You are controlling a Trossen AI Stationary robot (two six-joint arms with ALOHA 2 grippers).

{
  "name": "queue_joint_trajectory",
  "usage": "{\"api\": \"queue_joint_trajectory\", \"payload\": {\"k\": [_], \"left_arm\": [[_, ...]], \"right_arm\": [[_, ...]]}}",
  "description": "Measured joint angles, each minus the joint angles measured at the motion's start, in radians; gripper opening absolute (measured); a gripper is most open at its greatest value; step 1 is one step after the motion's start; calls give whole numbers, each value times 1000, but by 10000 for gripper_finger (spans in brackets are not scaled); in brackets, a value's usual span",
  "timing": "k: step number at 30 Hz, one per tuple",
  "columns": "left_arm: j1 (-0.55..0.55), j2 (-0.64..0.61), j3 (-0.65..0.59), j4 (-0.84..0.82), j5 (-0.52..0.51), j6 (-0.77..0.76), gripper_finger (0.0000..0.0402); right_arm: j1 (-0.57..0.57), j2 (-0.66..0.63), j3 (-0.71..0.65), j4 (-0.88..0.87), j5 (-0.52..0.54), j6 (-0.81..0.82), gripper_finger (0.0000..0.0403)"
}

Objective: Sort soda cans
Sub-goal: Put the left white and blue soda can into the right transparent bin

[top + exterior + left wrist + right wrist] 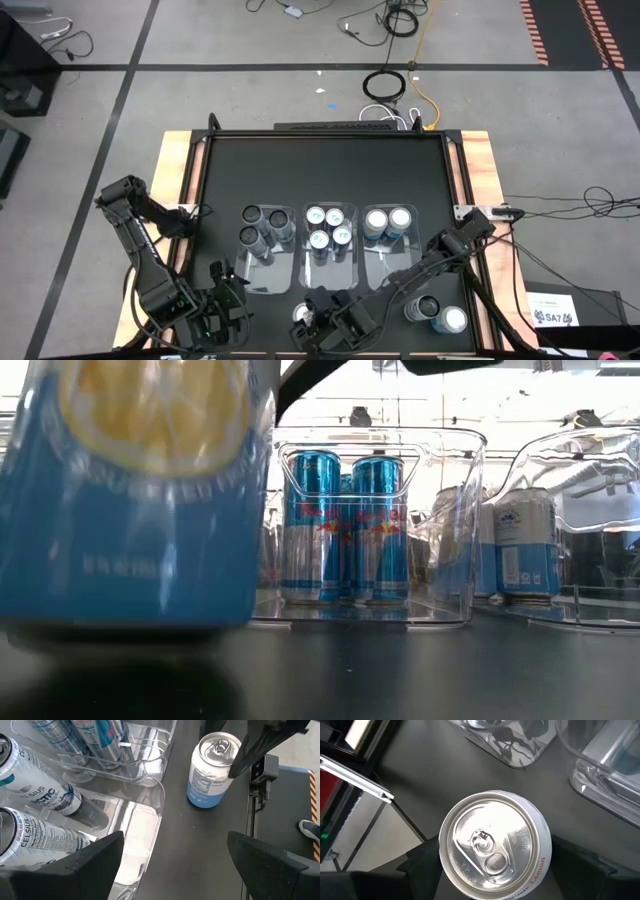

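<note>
One pale blue-and-white lemon soda can [495,852] is held just off the black table [420,170] at six o'clock, between your right gripper's [318,318] fingers, already clamped. Keep it clamped and carry it on. Your left gripper [222,298] waits open at seven o'clock. Only the right wrist view shows the can centred; only overhead shows three clear plastic bins [328,281].

Overhead light even and bright; black counter [325,170] matte, shadows faint. Low view: blown-out white ceiling across upper frame, backlighting the clear bins [380,525]; big blue can [135,490] at left badly out of focus. Right wrist view: soft glare on the can top [487,845]; the fingers [580,870] blurred at lower frame.
</note>
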Motion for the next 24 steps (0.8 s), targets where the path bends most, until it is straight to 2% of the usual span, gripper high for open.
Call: {"api": "queue_joint_trajectory", "payload": {"k": [11,19,24], "left_arm": [[0,0,0,-1,0,0,364],[0,0,0,0,0,0,364],[0,0,0,0,0,0,364]], "right_arm": [[8,-36,1,3,41,-31,305],[27,-116,3,51,145,-128,305],[45,-183,3,23,239,-179,306]]}}
